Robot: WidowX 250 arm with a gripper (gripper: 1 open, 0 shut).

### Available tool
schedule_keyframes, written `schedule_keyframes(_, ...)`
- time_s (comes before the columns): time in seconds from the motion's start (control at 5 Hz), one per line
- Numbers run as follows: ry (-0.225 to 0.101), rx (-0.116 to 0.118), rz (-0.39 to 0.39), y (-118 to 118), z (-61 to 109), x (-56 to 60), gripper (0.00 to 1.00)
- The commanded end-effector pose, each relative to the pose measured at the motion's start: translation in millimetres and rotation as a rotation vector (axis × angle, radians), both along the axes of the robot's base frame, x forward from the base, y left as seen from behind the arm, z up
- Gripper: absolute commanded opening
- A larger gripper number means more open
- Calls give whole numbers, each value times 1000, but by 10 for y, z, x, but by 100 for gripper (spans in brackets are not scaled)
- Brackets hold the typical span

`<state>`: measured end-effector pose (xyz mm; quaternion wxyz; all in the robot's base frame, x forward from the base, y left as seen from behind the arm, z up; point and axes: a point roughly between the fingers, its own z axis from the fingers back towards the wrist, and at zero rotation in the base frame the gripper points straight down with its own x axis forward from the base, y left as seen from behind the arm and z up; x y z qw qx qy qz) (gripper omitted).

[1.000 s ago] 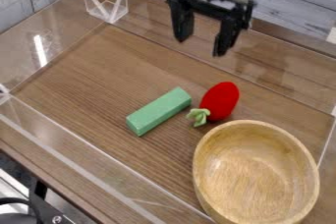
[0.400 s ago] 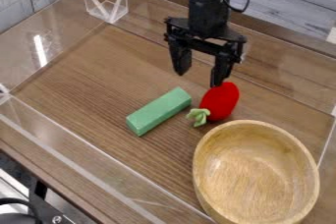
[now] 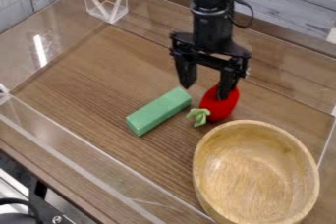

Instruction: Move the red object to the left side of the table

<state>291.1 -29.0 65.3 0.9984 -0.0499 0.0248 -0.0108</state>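
Note:
The red object, a small matte strawberry-shaped toy with a green leafy end, lies on the brown wood-grain table right of centre. My gripper points straight down just over its upper end, open, one finger to the left and the other finger in front of the toy's right side. Nothing is held between them.
A green rectangular block lies just left of the toy. A round wooden bowl sits at the front right, close to the toy. Low clear acrylic walls border the table, with a clear stand at the back left.
My gripper has come down and toward the front right, from high above the back of the table to just over the red toy. It stayed open. The toy, block and bowl have not moved.

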Motion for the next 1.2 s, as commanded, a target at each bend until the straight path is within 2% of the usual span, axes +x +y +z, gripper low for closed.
schedule_keyframes(0.0, -57, -14, -54, -131, 8, 14, 100)
schedule_keyframes(0.2, -97, -22, -97, -120, -90, 54, 100)
schedule_keyframes(0.4, -115, -26, -121, -51, -147, 76, 100)
schedule_keyframes(1.0, -160, -35, 4, -154, 46, 166, 100)
